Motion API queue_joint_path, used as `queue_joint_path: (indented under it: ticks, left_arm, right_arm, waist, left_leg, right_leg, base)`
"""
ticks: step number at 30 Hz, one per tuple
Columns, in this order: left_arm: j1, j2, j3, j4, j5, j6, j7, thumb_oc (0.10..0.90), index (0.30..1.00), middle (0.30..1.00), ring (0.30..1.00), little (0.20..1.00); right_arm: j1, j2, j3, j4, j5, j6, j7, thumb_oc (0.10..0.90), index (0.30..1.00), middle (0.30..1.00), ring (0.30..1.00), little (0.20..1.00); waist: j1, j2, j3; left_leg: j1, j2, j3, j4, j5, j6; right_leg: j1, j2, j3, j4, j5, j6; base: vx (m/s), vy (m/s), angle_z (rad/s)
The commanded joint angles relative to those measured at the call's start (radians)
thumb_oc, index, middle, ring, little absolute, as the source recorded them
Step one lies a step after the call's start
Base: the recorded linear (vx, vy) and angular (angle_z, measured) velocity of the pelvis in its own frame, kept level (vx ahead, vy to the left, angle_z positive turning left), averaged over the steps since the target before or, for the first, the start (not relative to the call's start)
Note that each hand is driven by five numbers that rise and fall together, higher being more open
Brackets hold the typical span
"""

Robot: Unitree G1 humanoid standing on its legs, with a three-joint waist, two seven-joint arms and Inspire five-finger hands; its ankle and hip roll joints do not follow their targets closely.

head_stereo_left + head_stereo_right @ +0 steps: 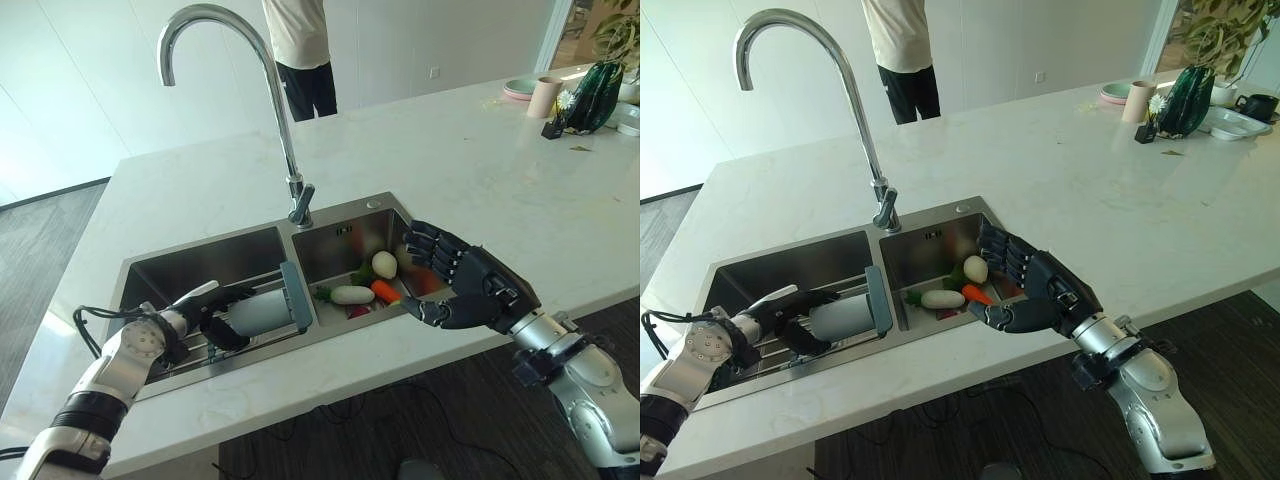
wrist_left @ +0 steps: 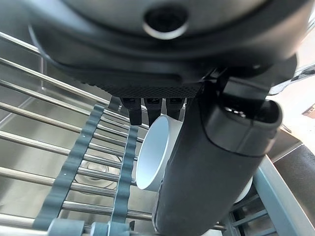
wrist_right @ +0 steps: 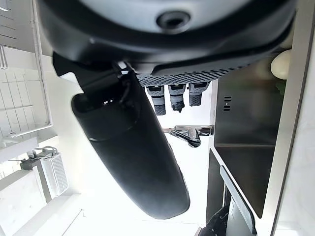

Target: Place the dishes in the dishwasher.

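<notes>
Sink (image 1: 352,208) first: double basin, rack (image 1: 230,345) spanning left half, vegetables (image 1: 368,280) lying in right. Right hand (image 1: 470,290) hovering released over right basin. Left hand (image 1: 205,315) curling round pale cup (image 1: 262,312) lying on rack. Best firming that hold before lifting clear, keeping off rack bars.

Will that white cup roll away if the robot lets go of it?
Probably a little: the cup is round and lies on its side on the rack. Its bars might stop it. It looks smooth, so perhaps slippery in the left hand.
</notes>
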Motion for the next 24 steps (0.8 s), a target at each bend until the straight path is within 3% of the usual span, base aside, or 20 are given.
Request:
queue_joint_path:
  ticks: [1,14,16,17,18,19,24]
  left_arm:
    - [-0.117,0.022,0.037,-0.014,0.029,-0.062,0.044,0.800,0.900,0.900,0.900,0.900]
    - [-0.119,0.014,0.023,0.002,0.056,-0.054,0.051,0.800,0.900,0.900,0.900,0.900]
    - [-0.121,0.013,0.017,0.001,0.058,-0.049,0.049,0.756,0.834,0.834,0.834,0.834]
    - [-0.125,0.010,0.012,0.001,0.063,-0.046,0.044,0.679,0.719,0.719,0.719,0.719]
    - [-0.128,0.010,0.005,0.000,0.071,-0.053,0.047,0.599,0.599,0.599,0.599,0.599]
    - [-0.139,0.002,-0.005,0.011,0.084,-0.067,0.051,0.400,0.300,0.300,0.300,0.300]
    - [-0.139,0.006,-0.026,0.001,0.126,-0.053,0.046,0.400,0.300,0.300,0.300,0.300]
  right_arm:
    - [-0.111,0.002,-0.013,-0.041,0.018,-0.105,0.008,0.800,0.900,0.900,0.900,0.900]
    - [-0.114,-0.002,-0.007,-0.046,0.010,-0.106,0.022,0.800,0.900,0.900,0.900,0.900]
    - [-0.117,-0.004,-0.002,-0.048,0.008,-0.106,0.023,0.800,0.900,0.900,0.900,0.900]
    - [-0.118,-0.003,0.002,-0.050,0.005,-0.106,0.021,0.800,0.900,0.900,0.900,0.900]
    - [-0.121,-0.003,0.006,-0.050,0.004,-0.106,0.020,0.800,0.900,0.900,0.900,0.900]
    - [-0.126,-0.006,0.009,-0.048,0.008,-0.107,0.018,0.800,0.900,0.900,0.900,0.900]
    - [-0.123,-0.003,0.018,-0.051,0.003,-0.107,0.016,0.800,0.900,0.900,0.900,0.900]
  waist:
    - [-0.018,0.004,-0.030]
    - [-0.019,0.000,-0.030]
    - [-0.019,0.000,-0.030]
    - [-0.019,0.000,-0.030]
    - [-0.019,0.000,-0.030]
    - [-0.020,-0.003,-0.030]
    - [-0.020,-0.002,-0.030]
  left_leg:
    - [0.016,0.026,-0.006,0.097,-0.214,0.002]
    - [0.017,0.024,-0.003,0.097,-0.216,0.005]
    - [0.018,0.023,-0.004,0.097,-0.216,0.005]
    - [0.018,0.023,-0.005,0.097,-0.216,0.006]
    - [0.017,0.023,-0.004,0.097,-0.216,0.005]
    - [0.018,0.022,-0.003,0.097,-0.217,0.006]
    - [0.018,0.021,-0.005,0.097,-0.218,0.007]
  right_leg:
    - [0.079,-0.016,-0.028,-0.053,-0.076,0.102]
    - [0.078,-0.015,-0.025,-0.053,-0.075,0.103]
    - [0.078,-0.015,-0.024,-0.053,-0.075,0.103]
    - [0.078,-0.015,-0.024,-0.053,-0.075,0.103]
    - [0.078,-0.015,-0.023,-0.053,-0.075,0.103]
    - [0.078,-0.015,-0.022,-0.053,-0.074,0.104]
    - [0.078,-0.014,-0.021,-0.053,-0.073,0.105]
  base:
    - [0.00,0.000,0.00]
    - [0.00,0.000,0.00]
    - [0.00,0.003,-0.04]
    - [0.00,0.004,-0.05]
    - [0.00,0.000,0.00]
    - [0.00,0.000,0.00]
    - [0.00,0.000,0.00]
